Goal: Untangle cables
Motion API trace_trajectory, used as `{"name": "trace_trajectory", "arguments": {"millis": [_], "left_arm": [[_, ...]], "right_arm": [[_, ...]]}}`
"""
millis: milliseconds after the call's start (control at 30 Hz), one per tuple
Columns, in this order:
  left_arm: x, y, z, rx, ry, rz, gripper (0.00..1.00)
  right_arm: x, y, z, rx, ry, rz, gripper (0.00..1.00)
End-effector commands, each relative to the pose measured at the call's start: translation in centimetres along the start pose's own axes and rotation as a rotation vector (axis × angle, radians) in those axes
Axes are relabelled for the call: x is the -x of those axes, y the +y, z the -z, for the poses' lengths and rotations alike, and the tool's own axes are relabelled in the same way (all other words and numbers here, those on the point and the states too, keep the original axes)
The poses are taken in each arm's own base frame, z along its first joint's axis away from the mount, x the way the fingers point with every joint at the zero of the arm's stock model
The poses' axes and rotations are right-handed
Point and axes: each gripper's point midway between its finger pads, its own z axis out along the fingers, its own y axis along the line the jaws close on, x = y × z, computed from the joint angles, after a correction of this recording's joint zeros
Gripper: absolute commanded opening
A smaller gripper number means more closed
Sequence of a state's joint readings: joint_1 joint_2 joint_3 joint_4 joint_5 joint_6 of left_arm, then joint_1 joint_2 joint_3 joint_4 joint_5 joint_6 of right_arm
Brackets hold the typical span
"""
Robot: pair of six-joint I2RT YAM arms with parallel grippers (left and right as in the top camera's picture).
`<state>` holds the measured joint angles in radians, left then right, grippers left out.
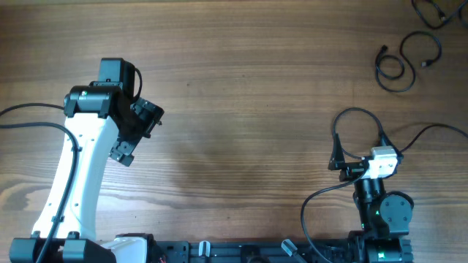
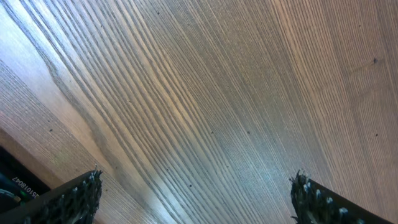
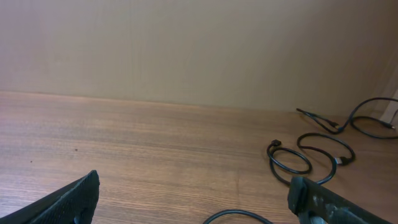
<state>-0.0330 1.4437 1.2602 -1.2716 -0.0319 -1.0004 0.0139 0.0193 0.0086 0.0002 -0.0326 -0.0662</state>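
- The cables (image 1: 380, 69) were seen loosely coiled at the upper right of the overhead frame.
- The left gripper (image 2: 196, 186) was spread wide, nothing held.
- The right gripper (image 3: 194, 186) was likewise spread, nothing gripped.

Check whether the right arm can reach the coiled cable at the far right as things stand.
Probably yes. In the right wrist view the coiled cable lies ahead and right of the open right gripper, and the way looks clear. Whether the arm stretches that far is unclear.
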Motion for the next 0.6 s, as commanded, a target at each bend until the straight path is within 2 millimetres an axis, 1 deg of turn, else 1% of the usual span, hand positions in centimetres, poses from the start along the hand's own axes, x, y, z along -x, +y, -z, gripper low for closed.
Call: {"name": "trace_trajectory", "arguments": {"millis": [0, 100, 300, 567], "left_arm": [[0.12, 0.04, -0.09, 0.009, -0.010, -0.002, 1.00], [0.12, 0.04, -0.09, 0.009, -0.010, -0.002, 1.00], [0.12, 0.03, -0.09, 0.009, -0.010, -0.002, 1.00], [0.12, 0.03, -0.09, 0.009, -0.010, -0.002, 1.00]], "right_arm": [[0.15, 0.02, 0.08, 0.003, -0.011, 0.048, 1.00], [0.14, 0.06, 0.08, 0.005, -0.011, 0.066, 1.00], [0.13, 0.05, 0.08, 0.004, -0.010, 0.012, 1.00], [0.19, 0.05, 0.08, 0.004, -0.013, 0.013, 1.00]]}}
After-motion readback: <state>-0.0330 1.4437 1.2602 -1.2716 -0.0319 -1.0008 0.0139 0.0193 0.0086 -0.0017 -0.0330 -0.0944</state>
